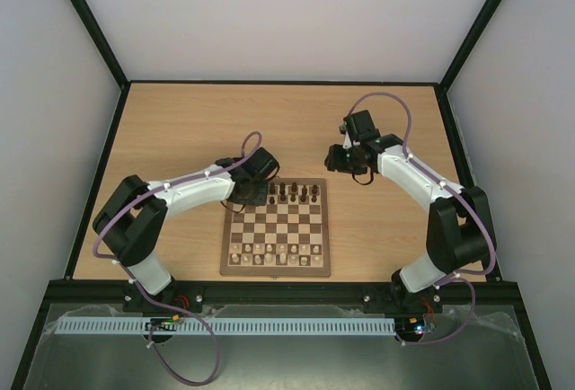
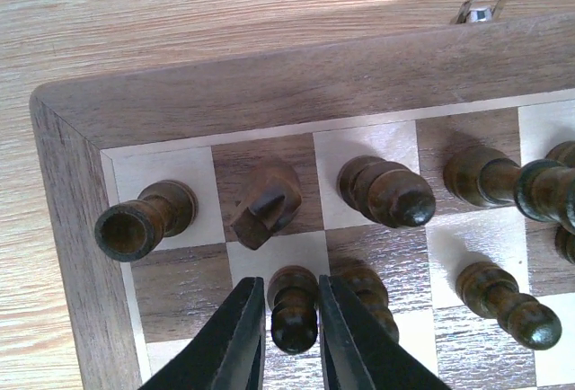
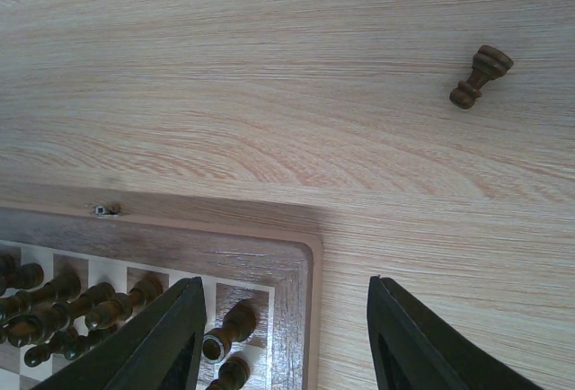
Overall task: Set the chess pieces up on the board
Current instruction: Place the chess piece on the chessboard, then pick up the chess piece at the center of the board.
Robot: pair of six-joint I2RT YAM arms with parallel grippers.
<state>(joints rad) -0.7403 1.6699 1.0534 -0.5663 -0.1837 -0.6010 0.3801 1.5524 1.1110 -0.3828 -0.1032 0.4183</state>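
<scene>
— Well, overhead first: where are the arms?

— Left gripper sits low over the far left corner of the board, among the dark pieces lined along the far rows. Right gripper hangs just past the far right corner, above the table. Pale pieces fill the near rows, well behind both grippers.

— Can you read the jaws from up there?

— No, too small.

— Left wrist, then?

— Its fingers stand narrow, one on each side of a pawn that stands upright between them. Whether they press it or just clear it, I cannot tell. Straight ahead of the tips is a knight. Ahead and left, on the corner square, is a rook; ahead and right, a bishop. A second pawn shows just outside the right finger.

— And the right wrist?

— Jaws wide apart, nothing between them. The left finger hangs over the board's corner, with dark pieces on the squares to its left. The right finger is over bare table. A stray piece lies ahead and to the right of the gripper, off the board and well apart from it. Standing or tipped over, I cannot tell.
</scene>
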